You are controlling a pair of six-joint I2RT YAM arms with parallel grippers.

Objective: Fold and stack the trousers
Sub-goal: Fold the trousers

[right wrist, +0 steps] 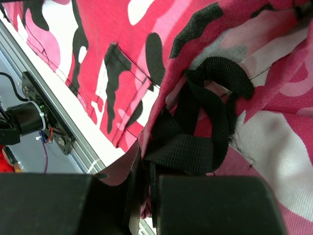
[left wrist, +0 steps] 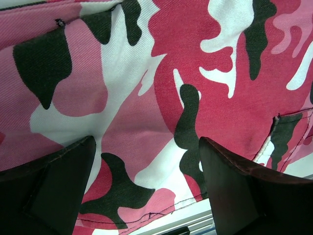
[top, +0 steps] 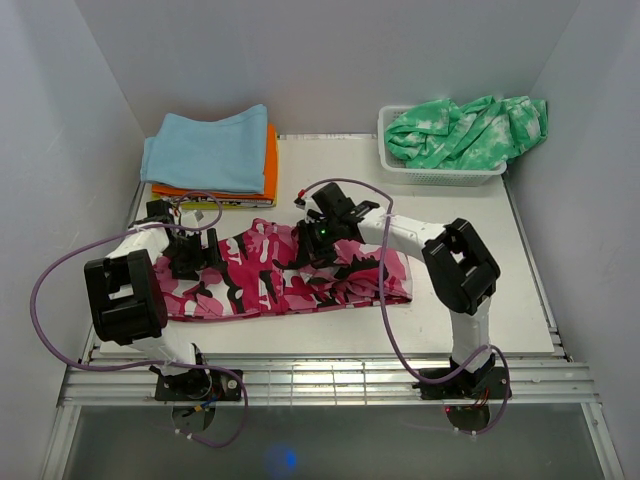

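The right gripper (right wrist: 146,196) clenched a fold of the pink camouflage trousers (top: 285,275) between its shut jaws, apparently to carry that edge over for a fold, with a bunched black webbing strap (right wrist: 205,127) lying just beyond the jaw tips. The left gripper (left wrist: 146,181) hung released, jaws spread wide over the flat twill weave directly below them, seemingly poised to pin or take the cloth spread across the table (top: 520,290)

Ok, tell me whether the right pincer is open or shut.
Shut: the right pincer clamps a fold of the trousers, jaws pressed together.
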